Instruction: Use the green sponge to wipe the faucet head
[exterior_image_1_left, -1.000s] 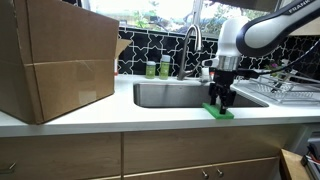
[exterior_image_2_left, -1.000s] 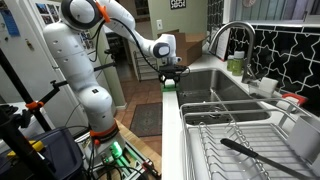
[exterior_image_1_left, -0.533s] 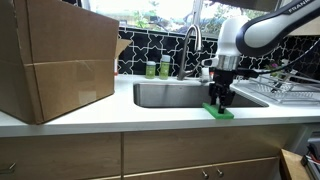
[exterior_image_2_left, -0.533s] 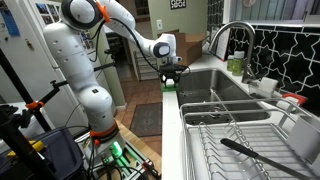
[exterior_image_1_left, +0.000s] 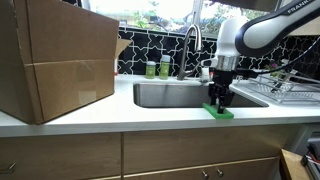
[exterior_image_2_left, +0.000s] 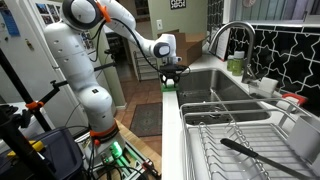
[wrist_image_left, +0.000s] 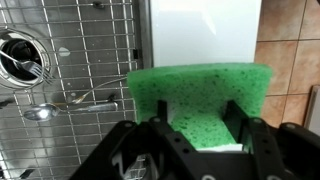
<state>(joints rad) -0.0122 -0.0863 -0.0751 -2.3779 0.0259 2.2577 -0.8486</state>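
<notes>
Sponge spot: the green sponge (exterior_image_1_left: 221, 111) lay flat on the counter's front edge, right by the sink (exterior_image_1_left: 165, 94) and well apart from the faucet head (exterior_image_2_left: 210, 47).
Gripper: the gripper (wrist_image_left: 200, 118) sat low over it, fingers part-spread with sponge between them. Couldn't tell if they actually pinched it.
Risk: it's a thin, soft slab, so I'd guess it could fold, slip out on the lift, or get nudged off the edge.
Hard to see: fingertip contact was hidden in both exterior views, and the spout tip was tiny.
</notes>
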